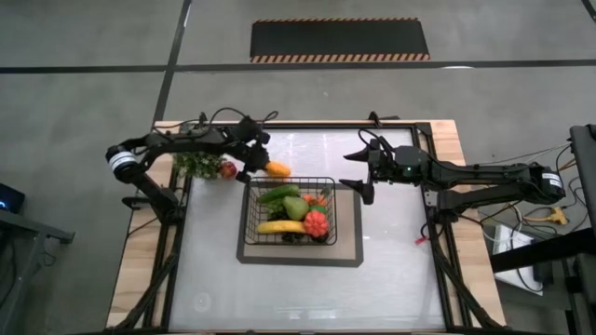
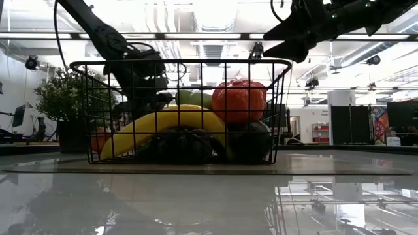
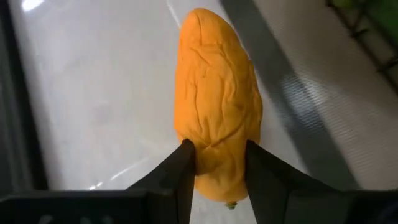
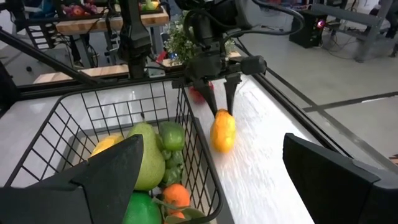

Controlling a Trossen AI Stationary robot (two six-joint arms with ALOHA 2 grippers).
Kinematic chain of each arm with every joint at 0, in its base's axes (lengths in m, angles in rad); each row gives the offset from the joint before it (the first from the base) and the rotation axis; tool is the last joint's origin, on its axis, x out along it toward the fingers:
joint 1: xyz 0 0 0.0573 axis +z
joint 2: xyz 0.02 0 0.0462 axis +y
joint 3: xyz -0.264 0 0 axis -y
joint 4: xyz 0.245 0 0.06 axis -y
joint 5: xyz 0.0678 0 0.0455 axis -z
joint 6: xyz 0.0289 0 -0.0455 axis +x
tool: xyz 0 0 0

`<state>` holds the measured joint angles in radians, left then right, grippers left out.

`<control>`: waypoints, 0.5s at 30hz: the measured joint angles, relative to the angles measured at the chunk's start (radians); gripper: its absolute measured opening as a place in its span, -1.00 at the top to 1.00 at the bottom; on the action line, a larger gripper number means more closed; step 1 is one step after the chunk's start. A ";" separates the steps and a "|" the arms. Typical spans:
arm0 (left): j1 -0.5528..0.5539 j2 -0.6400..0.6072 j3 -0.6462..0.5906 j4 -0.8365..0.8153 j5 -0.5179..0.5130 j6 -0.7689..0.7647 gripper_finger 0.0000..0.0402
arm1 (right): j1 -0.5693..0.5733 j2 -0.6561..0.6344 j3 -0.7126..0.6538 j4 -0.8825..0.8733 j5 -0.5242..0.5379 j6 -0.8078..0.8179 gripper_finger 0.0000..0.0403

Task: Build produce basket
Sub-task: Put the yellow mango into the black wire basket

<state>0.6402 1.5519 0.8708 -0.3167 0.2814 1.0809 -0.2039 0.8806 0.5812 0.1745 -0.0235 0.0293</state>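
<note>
An orange, wrinkled toy fruit (image 3: 214, 106) is held above the white tabletop just beyond the far left corner of the black wire basket (image 1: 291, 180). My left gripper (image 3: 221, 168) is shut on it. The basket stands on a dark-bordered mat (image 1: 349, 253) and holds a banana (image 1: 279, 226), a green pear (image 1: 295, 207), a cucumber (image 1: 277, 194) and a red fruit (image 1: 317, 223). My right gripper (image 1: 358, 172) hangs open above the basket's far right corner and touches nothing. My left gripper pinches the orange fruit between its two fingers at the two sides of its narrow end (image 3: 217, 155), the end nearest the gripper. The fingers (image 4: 211, 93) slant down from the table's far left and lie along the fruit. The fruit's other end (image 4: 222, 144) points to the right, over the tabletop.
A bushy green plant (image 1: 197, 164) stands at the table's far left, with a red apple (image 1: 227, 169) beside it, close behind my left gripper. White tabletop lies to the right of the basket and in front of it.
</note>
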 joint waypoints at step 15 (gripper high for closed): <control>-0.004 -0.155 0.058 0.131 -0.302 -0.002 0.51 | -0.002 0.066 0.000 0.084 0.000 -0.087 -0.83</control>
<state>0.6359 1.3970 0.9284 -0.1859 -0.0210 1.0792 -0.2056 0.9466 0.5808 0.2588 -0.0231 -0.0581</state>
